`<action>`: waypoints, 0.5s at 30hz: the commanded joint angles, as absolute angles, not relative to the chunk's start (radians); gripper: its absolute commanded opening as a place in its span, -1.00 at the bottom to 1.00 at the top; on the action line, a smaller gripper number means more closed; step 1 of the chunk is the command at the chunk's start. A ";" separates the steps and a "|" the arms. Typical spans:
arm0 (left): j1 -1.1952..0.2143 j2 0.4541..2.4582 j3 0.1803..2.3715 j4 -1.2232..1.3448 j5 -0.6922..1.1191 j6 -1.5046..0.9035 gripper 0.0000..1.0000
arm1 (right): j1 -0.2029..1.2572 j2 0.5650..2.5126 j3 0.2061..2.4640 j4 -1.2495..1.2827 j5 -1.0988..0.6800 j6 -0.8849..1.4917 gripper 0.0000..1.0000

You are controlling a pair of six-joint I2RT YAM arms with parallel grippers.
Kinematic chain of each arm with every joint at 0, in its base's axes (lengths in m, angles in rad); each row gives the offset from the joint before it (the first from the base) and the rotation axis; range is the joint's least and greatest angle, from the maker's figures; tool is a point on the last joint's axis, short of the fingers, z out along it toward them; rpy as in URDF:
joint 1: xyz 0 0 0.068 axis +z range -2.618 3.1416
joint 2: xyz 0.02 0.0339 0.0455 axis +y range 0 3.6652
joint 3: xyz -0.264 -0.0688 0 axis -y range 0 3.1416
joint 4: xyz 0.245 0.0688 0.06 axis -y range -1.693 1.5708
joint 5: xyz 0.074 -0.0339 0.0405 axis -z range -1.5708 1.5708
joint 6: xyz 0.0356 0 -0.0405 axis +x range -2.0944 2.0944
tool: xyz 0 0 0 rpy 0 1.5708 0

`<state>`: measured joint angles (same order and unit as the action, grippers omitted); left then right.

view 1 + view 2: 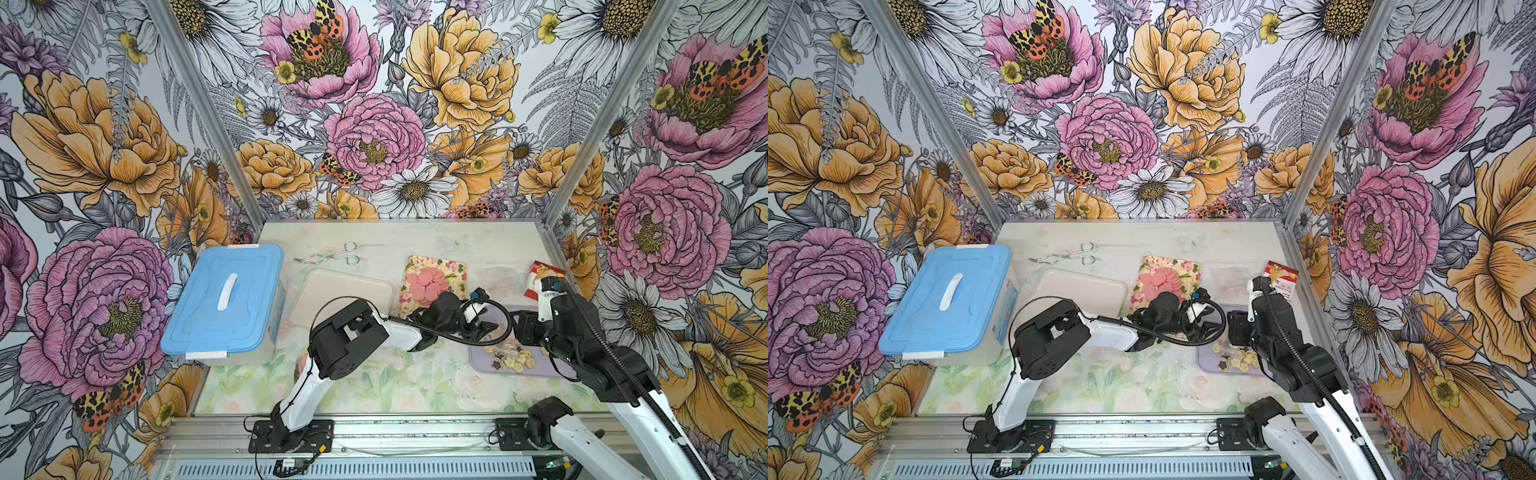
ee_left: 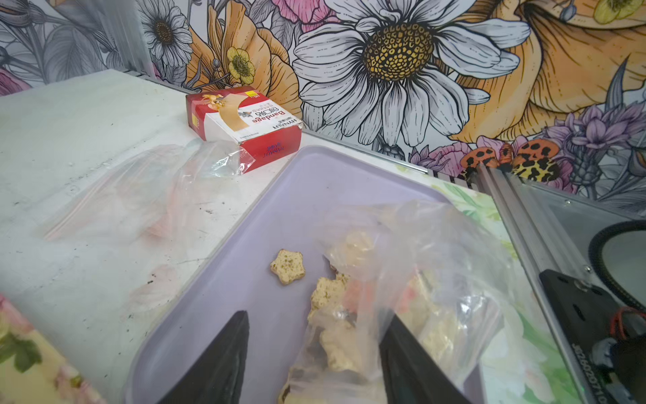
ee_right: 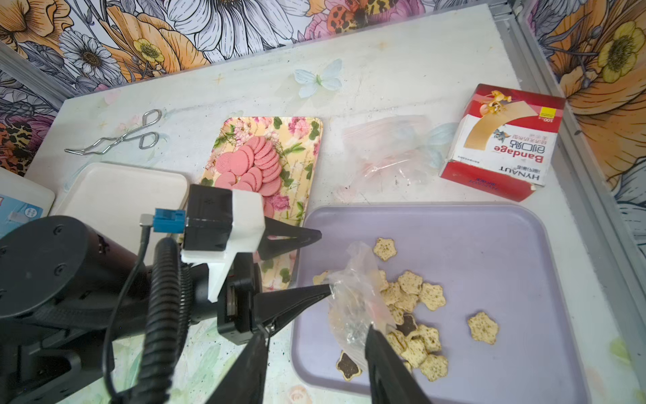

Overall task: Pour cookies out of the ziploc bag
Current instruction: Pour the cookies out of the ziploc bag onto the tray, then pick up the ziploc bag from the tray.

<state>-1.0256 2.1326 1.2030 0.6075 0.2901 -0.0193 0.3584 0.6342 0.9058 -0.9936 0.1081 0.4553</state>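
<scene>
Where print shows, box (image 3: pixel 503 147) reads HYNAUT Bandage.

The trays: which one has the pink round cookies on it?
The flowery yellow tray, in the middle of the three: pink round cookies are piled on it. The lilac tray holds star-shaped cookies, and the cream tray shows none.

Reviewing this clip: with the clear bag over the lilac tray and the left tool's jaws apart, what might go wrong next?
1. The crumpled clear plastic bag holds beige star-shaped cookies inside, and the left tool stands open, not gripping it; the bag may slump onto the lilac plastic tray unemptied.
2. A dark-brown star-shaped cookie lies near the tray's rim; more dropped there might spill onto the pale table.
</scene>
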 commanded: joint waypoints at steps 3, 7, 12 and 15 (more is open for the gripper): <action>-1.061 2.068 1.181 0.583 0.275 0.017 0.21 | 0.360 0.596 0.906 -0.963 0.111 0.468 -0.01; -1.078 2.099 1.218 0.550 0.284 -0.032 0.16 | 0.360 0.585 0.904 -0.962 0.107 0.465 0.02; -1.120 2.117 1.225 0.509 0.298 0.003 0.17 | 0.360 0.582 0.902 -0.956 0.104 0.460 0.06; -1.144 2.110 1.214 0.468 0.287 0.033 0.17 | 0.360 0.581 0.902 -0.952 0.102 0.457 0.08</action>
<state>-1.1233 2.0987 1.1976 0.5201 0.2840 -0.0063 0.3584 0.5892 0.9058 -0.9829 0.1078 0.4545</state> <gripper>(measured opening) 0.584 0.536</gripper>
